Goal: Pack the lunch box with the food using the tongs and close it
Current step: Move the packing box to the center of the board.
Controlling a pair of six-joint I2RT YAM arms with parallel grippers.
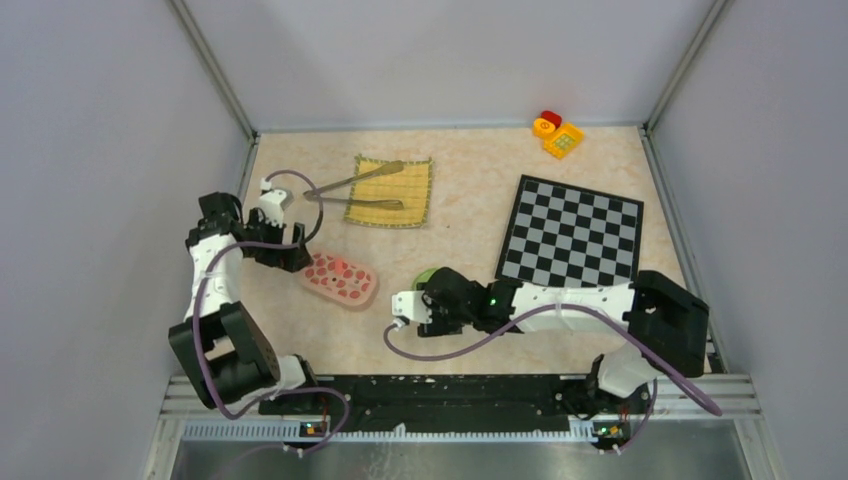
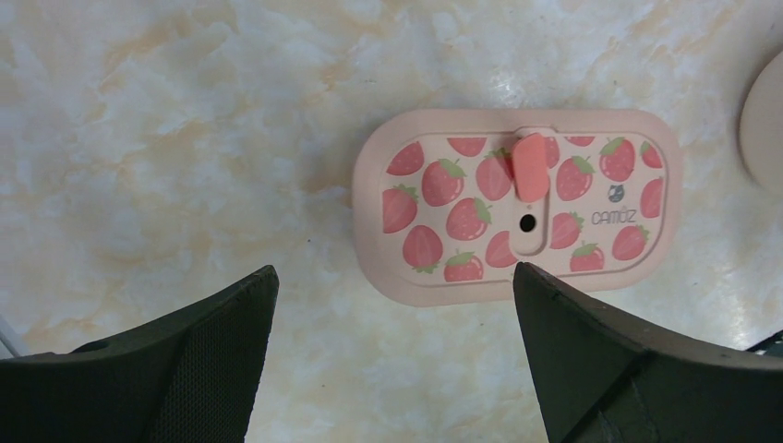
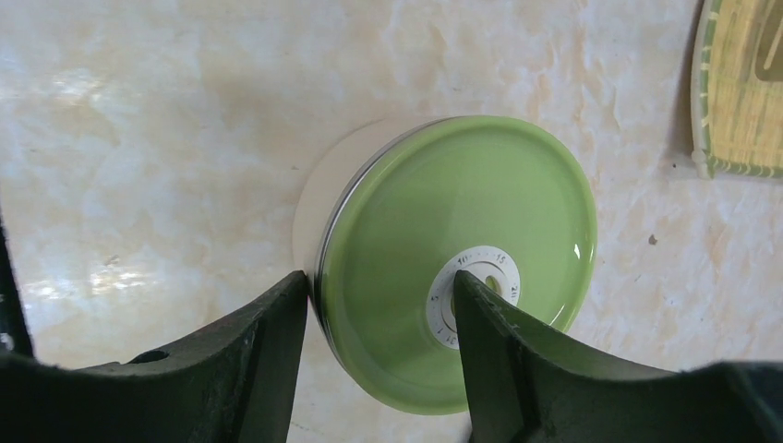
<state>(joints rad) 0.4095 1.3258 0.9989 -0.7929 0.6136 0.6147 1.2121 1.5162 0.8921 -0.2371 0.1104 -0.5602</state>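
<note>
Both wrists point down; left fingers [image 2: 185, 369] spread wide, right fingers [image 3: 231, 369] partly apart

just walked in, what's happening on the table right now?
Lunch packing, early stage. The left gripper hovers open over the pink strawberry lunch box, lying lid-up on the table. The right gripper has its fingers either side of the rim of a round container's green lid; whether they grip it is unclear. The tongs lie untouched on the yellow mat. The food is at the back right of the table.
</note>
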